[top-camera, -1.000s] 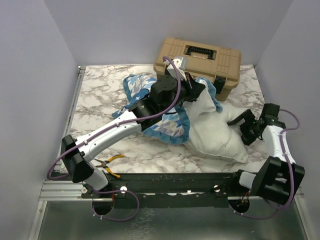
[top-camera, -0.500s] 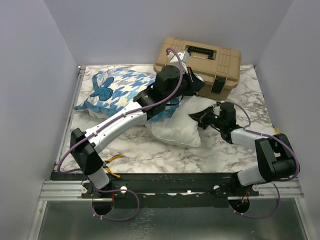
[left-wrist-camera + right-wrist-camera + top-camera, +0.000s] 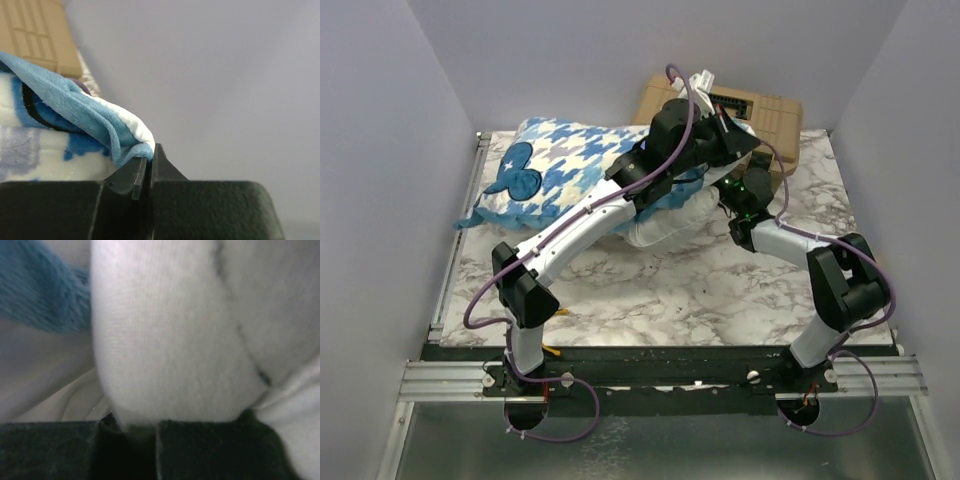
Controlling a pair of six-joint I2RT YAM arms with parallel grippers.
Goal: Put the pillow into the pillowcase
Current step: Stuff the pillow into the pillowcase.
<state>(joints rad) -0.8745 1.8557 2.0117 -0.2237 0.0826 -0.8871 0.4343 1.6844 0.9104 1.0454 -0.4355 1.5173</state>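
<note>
On the marble table, just beyond its bare near part, the white end of the pillow bulges out from under the blue frilled edge of the pillowcase, a little right of centre and partly under the left arm. The rest of the pillow is hidden by the case.

The right gripper reaches in from the right and presses against this white end. In the right wrist view the pillow's soft fabric fills nearly the whole picture, with a patch of blue plush at upper left. The white cloth comes down right to the dark fingers, but I cannot tell whether the claw is pinching it or only touching it.

The pillowcase stretches away to the far left. It looks plump, with its blue, cream and grey houndstooth side up and a blue butterfly patch near its left end.

The left gripper is raised at the case's right end. In the left wrist view its fingers are pressed together on a fold of the blue-and-white edge.

Farthest back, a tan box stands against the wall behind both grippers, and its ribbed lid also shows in the left wrist view. Any lettering on its dark lid inset is too small to read.
</note>
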